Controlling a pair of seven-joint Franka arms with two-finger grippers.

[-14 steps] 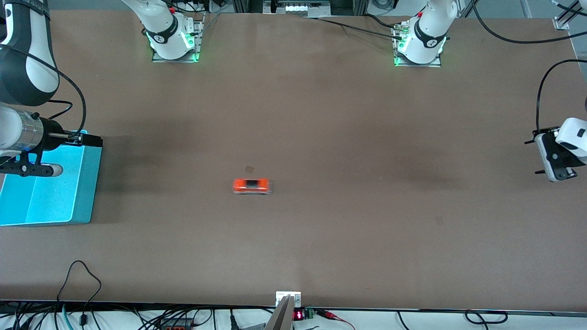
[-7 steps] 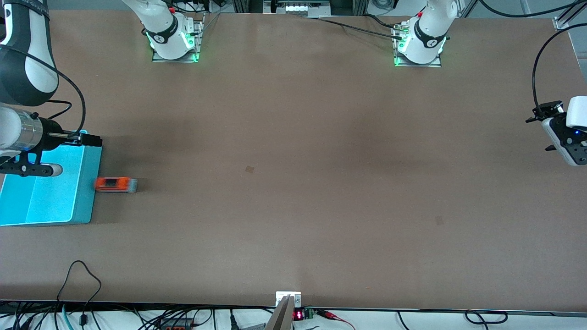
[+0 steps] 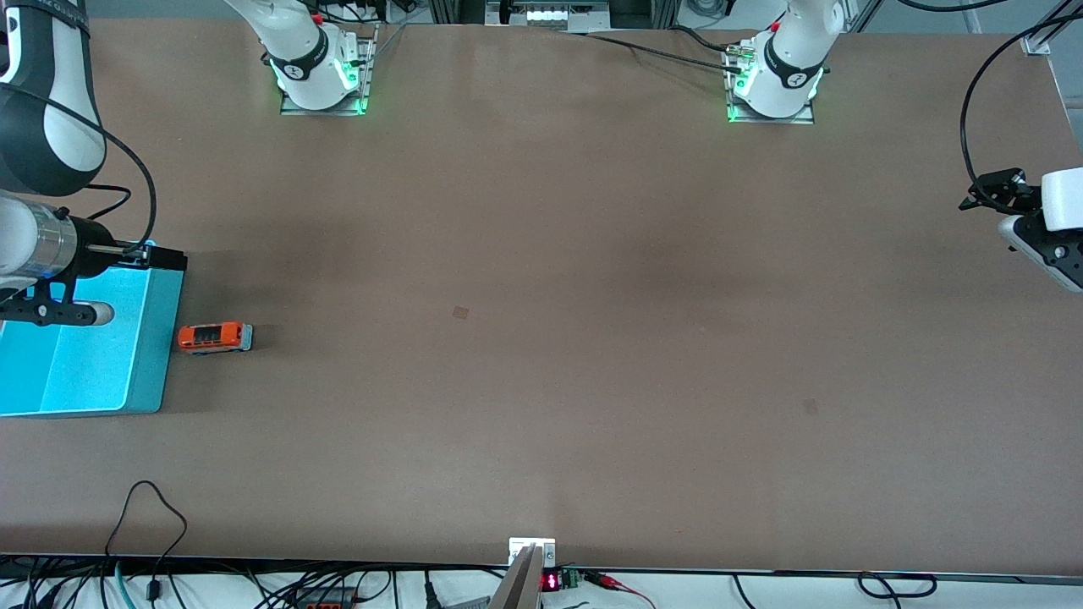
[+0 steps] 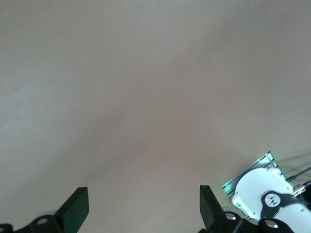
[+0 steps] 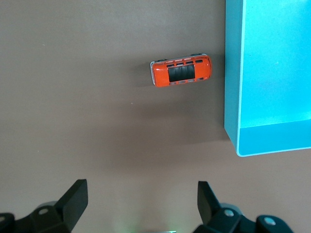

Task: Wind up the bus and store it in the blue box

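The small orange-red bus [image 3: 215, 337] stands on its wheels on the table, just outside the blue box [image 3: 144, 372], with a narrow gap between its end and the box's outer wall. In the right wrist view the bus [image 5: 181, 71] shows its black roof windows beside the box wall [image 5: 232, 73]. My right gripper [image 5: 141, 200] hangs open and empty above the table next to the box. My left gripper [image 4: 143, 206] is open and empty too, high over the bare table at the left arm's end.
The blue box sits at the right arm's end of the table, partly under the right arm [image 3: 42, 245]. The arm bases [image 3: 320, 76] [image 3: 774, 85] stand along the table's edge farthest from the front camera. Cables [image 3: 152, 516] lie at the nearest edge.
The bus rolled across the table toward the right arm's end and stopped beside the blue box, which shifted slightly. The left gripper drew up and toward the far edge of the table.
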